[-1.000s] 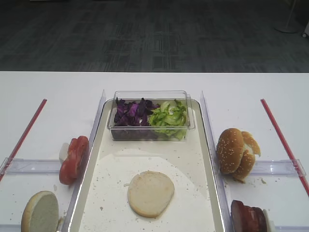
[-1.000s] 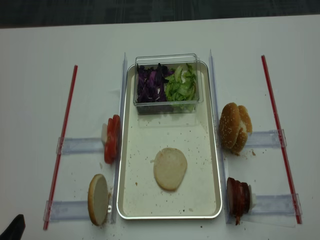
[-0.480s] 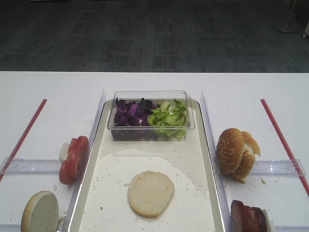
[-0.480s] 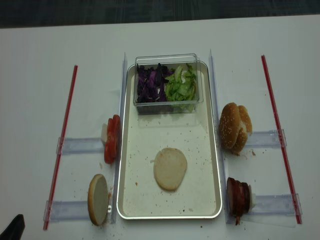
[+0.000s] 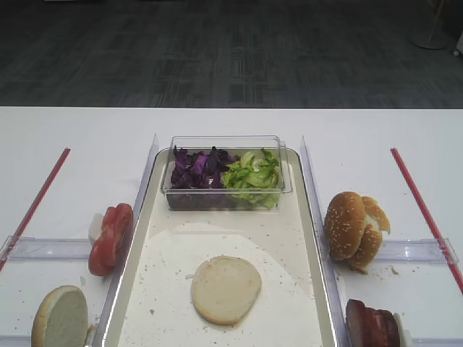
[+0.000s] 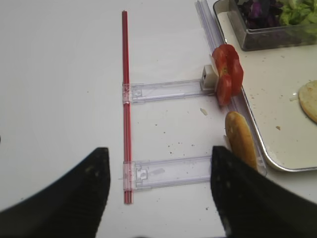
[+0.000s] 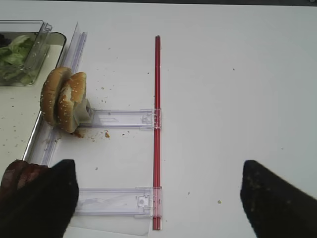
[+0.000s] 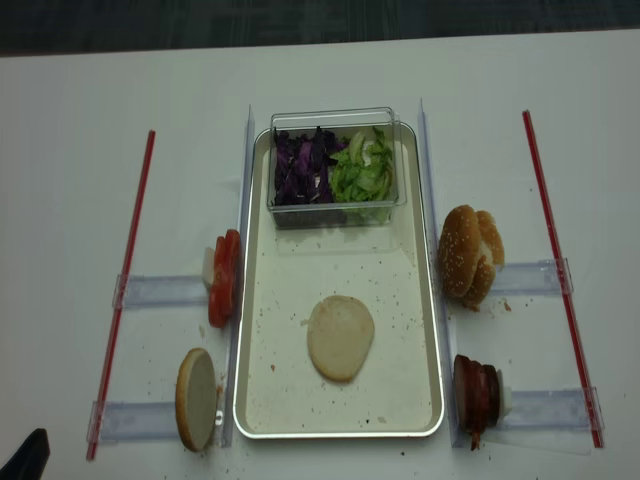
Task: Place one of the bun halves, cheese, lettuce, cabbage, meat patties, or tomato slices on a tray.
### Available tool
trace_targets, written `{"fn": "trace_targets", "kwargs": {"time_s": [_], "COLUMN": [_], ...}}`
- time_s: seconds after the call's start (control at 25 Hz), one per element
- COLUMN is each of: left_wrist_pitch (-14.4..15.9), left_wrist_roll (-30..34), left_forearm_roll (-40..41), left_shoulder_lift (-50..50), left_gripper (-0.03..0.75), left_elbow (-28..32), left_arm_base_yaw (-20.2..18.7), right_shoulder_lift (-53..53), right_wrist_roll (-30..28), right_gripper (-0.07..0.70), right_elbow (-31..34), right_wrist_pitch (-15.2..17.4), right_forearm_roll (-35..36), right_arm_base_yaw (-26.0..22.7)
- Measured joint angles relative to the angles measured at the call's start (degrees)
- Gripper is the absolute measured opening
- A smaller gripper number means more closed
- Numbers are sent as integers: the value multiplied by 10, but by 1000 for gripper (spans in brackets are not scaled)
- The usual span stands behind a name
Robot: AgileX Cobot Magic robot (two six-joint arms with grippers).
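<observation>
Overhead arrangement on a white table (image 8: 60,120). One large silvery tray (image 8: 432,330) lies at the table's centre, its floor speckled with crumbs. One bun half (image 8: 340,337) lies flat, cut face up, on the tray floor toward the near edge, touching nothing else. One clear plastic tub (image 8: 332,120) sits across the tray's far end; it holds one heap of purple cabbage (image 8: 301,168) on its left side and one heap of green lettuce (image 8: 362,172) on its right side, the two heaps meeting at the middle.

Just outside the tray's left edge, one row of tomato slices (image 8: 224,277) stands on edge; the single slices cannot be counted. Nearer the front on that side, a second bun half (image 8: 196,398) stands on edge beside the tray's near-left corner. Just outside the tray's right edge stand two sesame-seeded buns (image 8: 468,254), leaning together, and beside the near-right corner a stack of meat patties (image 8: 477,394) on edge, of which two or three discs can be made out.

Two red rods (image 8: 126,275) run front to back, one toward each side of the table, with four clear plastic rails (image 8: 160,291) lying crosswise, two per side.

The left gripper (image 6: 158,186) hangs above the table left of the tray, jaws spread wide, nothing between them. The right gripper (image 7: 158,196) likewise hangs spread wide and unladen over the table right of the tray
</observation>
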Motion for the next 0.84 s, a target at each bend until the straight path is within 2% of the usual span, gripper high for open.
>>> {"fn": "trace_targets", "kwargs": {"time_s": [0.84], "left_wrist_pitch": [0], "left_wrist_roll": [-4], "left_forearm_roll": [1], "left_shoulder_lift": [0], "left_gripper": [409], "left_elbow": [0], "left_arm_base_yaw": [0], "right_shoulder_lift": [0], "right_wrist_roll": [0], "right_gripper": [676], "right_elbow": [0], "right_wrist_pitch": [0], "right_forearm_roll": [0], "right_arm_base_yaw": [0]}}
